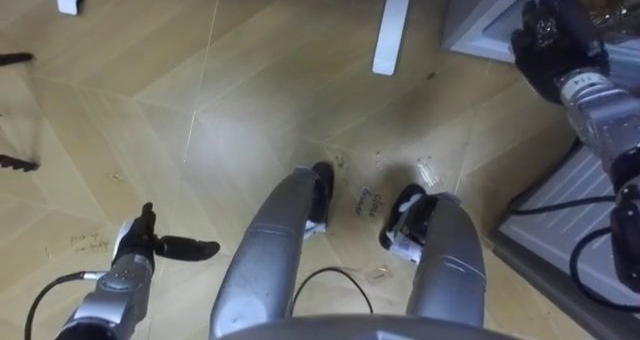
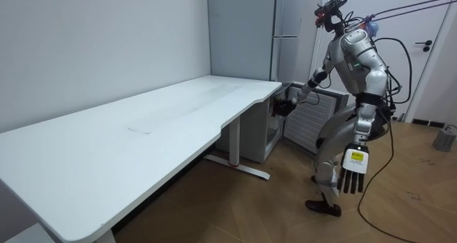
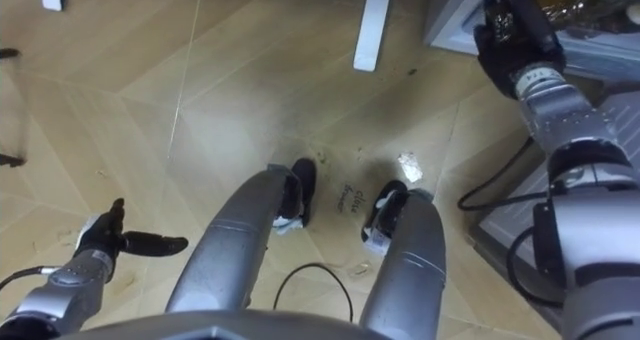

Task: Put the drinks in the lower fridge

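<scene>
I stand on the wooden floor beside the lower fridge [image 1: 478,22], which is open at the top right of the eye views. Something shiny [image 3: 592,2] lies on a shelf inside; I cannot make out whether it is drinks. My right hand [image 1: 548,35] reaches up to the fridge's opening, and its dark fingers [image 3: 512,32] bunch at the edge, so what they hold, if anything, is hidden. In the room view the right hand [image 2: 283,107] is stretched forward at the fridge [image 2: 275,132] under the desk's end. My left hand [image 1: 135,248] hangs at my side with fingers straight, holding nothing.
A white desk [image 2: 143,121] runs along the wall, and its leg [image 1: 392,25] stands just left of the fridge. A ribbed grey panel [image 1: 560,215] with black cables on it lies close at my right. The tall grey upper part of the fridge rises above the open lower part.
</scene>
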Available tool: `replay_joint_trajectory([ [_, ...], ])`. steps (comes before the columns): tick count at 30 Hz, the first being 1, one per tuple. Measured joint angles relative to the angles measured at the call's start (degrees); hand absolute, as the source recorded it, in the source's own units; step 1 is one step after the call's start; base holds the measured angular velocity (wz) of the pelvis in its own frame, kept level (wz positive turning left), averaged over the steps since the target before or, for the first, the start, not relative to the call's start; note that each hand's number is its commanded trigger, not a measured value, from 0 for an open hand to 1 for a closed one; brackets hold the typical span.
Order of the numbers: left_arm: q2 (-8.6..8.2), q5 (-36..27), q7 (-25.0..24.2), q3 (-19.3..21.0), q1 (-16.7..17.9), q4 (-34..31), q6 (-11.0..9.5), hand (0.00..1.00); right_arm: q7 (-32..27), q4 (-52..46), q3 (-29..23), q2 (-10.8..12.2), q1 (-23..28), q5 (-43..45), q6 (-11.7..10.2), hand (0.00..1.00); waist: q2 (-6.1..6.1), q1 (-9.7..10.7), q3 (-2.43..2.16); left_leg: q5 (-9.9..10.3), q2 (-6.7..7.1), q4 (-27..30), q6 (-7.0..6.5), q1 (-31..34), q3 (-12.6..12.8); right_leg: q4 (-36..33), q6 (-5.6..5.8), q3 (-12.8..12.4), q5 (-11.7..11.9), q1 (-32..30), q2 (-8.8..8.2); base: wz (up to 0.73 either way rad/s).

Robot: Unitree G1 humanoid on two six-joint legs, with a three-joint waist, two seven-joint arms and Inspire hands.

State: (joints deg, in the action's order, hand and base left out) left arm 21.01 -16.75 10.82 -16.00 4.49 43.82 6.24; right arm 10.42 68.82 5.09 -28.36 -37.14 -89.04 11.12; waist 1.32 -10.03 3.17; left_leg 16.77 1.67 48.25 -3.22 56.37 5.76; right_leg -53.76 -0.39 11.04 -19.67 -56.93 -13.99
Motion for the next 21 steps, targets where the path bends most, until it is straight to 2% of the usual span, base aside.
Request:
replay_joint_trajectory([
  [7, 1.03, -0.08, -0.16, -0.02, 0.61, -2.61, 0.09, 0.00, -0.43, 0.20, 0.43, -0.49, -0.17, -0.21, -0.17, 1.00, -0.16, 0.05, 0.05, 0.16, -0.31, 0.40, 0.22, 1.68, 0.03, -0.08, -0.18, 0.09, 0.00, -1.57, 0.51, -0.01],
  [10, 1.43, -0.49, -0.02, -0.02, 1.26, -3.99, 0.00, 0.00, -0.61, 0.23, 0.30, -0.87, -0.20, -0.54, -0.28, 1.00, -0.20, 0.08, 0.03, 0.26, -0.89, 1.04, 0.06, 2.29, 0.32, -0.38, -0.24, 0.23, 0.03, -2.05, 0.42, 0.00],
  [15, 2.71, -0.01, 1.33, 0.00, 2.45, -6.43, -0.31, 0.00, -2.33, 0.20, -0.17, -2.56, -0.58, -0.78, -0.33, 1.00, -0.18, 0.27, 0.02, 0.35, -0.87, 1.32, -0.07, 2.89, 0.39, -0.71, -0.26, 0.47, 0.00, -2.49, 0.05, 0.01],
  [21, 3.63, 0.01, 2.15, 0.01, 4.38, -8.52, -0.34, 0.00, -3.46, 0.30, -0.21, -3.52, -2.38, -1.06, -0.33, 1.00, -0.09, 2.09, -0.01, 0.34, -0.77, 1.47, -0.08, 3.07, 0.47, -1.04, -0.26, 0.30, 0.01, -2.70, 0.01, 0.00],
])
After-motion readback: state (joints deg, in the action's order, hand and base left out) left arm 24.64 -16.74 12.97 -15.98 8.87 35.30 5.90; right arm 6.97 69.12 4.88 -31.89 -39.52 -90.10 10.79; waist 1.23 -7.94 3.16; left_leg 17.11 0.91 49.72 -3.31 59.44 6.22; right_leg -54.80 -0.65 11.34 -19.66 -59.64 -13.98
